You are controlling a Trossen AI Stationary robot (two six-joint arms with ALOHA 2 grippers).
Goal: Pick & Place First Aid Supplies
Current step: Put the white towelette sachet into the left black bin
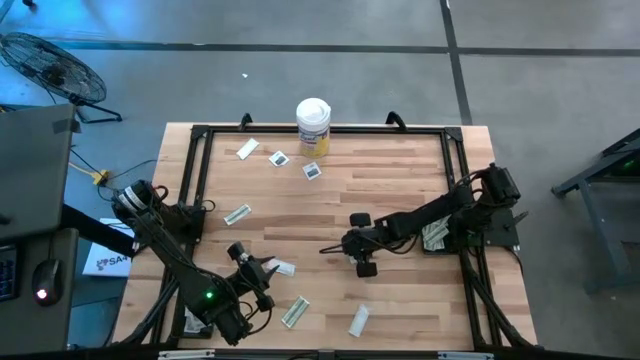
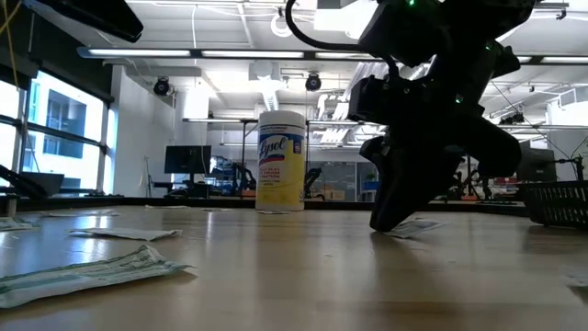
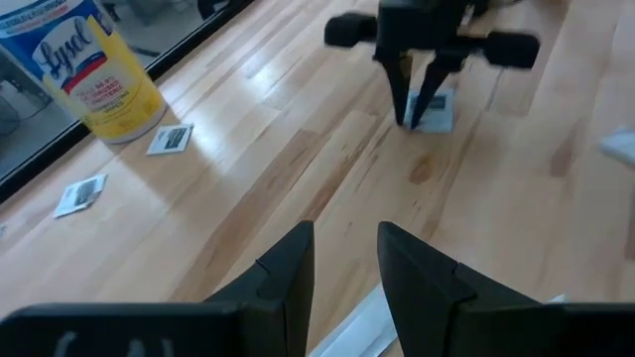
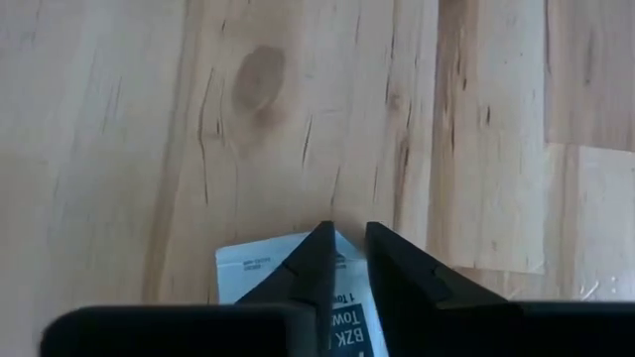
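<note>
Right wrist view looks straight down past the right hand [image 4: 347, 230] onto a square white towelette sachet [image 4: 248, 268] lying flat on the bare wood of the desk [image 4: 119, 119]. The two fingers stand only a narrow slot apart, with their tips down at the sachet's near edge. Nothing is lifted, and it is not clear that the foil is pinched yet.

The sachet looks very light, thin and limp, with a slick skin. It will probably slide or buckle rather than resist, and the flat face gives the fingers nothing to grip. The crimped edge or a corner looks like the best place to take hold, with one tip worked under it.

Nearer the front edge of the desk, the left hand [image 3: 345, 248] hovers with its fingers parted and empty. A white wrapper [image 1: 284, 268] lies just beside it.

Pale-green oblong wrappers [image 1: 295, 312] lie near the front of the desk. More square sachets [image 1: 313, 171] lie toward the back, close to the yellow-labelled wipes canister [image 1: 313, 125] standing upright at the far edge.
</note>
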